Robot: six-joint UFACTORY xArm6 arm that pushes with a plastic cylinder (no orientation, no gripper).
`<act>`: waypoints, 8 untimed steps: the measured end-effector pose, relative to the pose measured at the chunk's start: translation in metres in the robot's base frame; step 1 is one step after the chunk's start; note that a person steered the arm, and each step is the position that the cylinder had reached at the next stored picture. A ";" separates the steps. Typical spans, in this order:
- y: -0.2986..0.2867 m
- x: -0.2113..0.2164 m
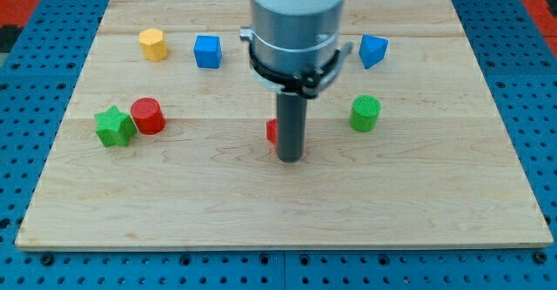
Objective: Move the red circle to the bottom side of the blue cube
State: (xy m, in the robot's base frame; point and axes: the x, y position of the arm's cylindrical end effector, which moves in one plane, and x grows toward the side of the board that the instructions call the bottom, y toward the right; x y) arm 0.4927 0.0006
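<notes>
desk (174,194): pale wood, fine grain, faint darker bands across
surround (26,107): blue, rows of dark holes; red at the view's top corners
hexagon (153,43): yellow
cube (207,51): blue
wedge (373,50): blue, shape unclear
star (114,126): green
circle (147,116): red, finely ridged side
cylinder (365,113): green, finely ridged side
hidden block (271,131): red, mostly covered by the rod
rod (290,124): dark grey to black
arm (294,11): light grey, black clamp band below
</notes>
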 end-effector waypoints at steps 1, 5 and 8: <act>-0.007 -0.021; -0.208 0.037; -0.201 -0.031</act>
State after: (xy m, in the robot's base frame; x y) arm 0.4615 -0.2004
